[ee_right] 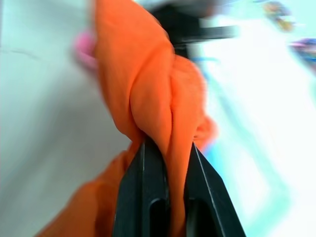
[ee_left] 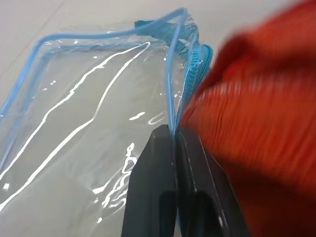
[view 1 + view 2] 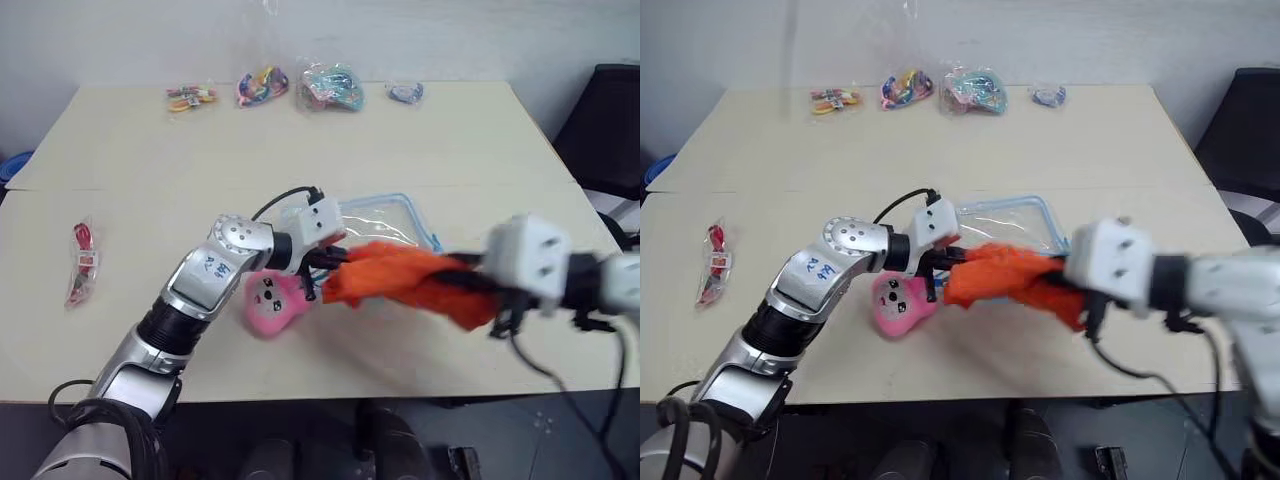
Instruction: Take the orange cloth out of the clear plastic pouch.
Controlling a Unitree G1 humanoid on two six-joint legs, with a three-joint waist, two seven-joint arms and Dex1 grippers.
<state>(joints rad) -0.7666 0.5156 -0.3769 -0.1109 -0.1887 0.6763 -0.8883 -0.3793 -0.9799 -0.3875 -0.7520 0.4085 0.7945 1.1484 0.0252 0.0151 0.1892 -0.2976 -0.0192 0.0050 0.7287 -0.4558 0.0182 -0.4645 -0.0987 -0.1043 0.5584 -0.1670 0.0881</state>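
— Near the tabletop's [image 3: 470, 150] front edge, where was the orange cloth [image 3: 405, 280]?

— It hung bunched in the air between the two arms, over the mouth of the clear plastic pouch [image 3: 385, 220], which lay flat beside a pink plush toy [image 3: 275, 303]. Whether its far end was fully clear of the pouch I could not tell.

— Who held what?

— The right gripper [image 1: 167, 148] was pinched on a thick fold of the cloth. The left gripper [image 2: 176, 131] was pressed together on the pouch's light blue zipper edge [image 2: 190, 84], pinning it.

— How did the cloth look to handle?

— Soft, light and limp, I judged. It sagged and folded wherever unsupported, so a pinch on a gathered fold looked safer than on a single layer, which could slip out.

— And the pouch?

— Thin, glossy and slippery-looking, flexible rather than stiff. The trimmed zipper edge seemed the firmest place to hold; the clear sheet would probably crumple or slide.
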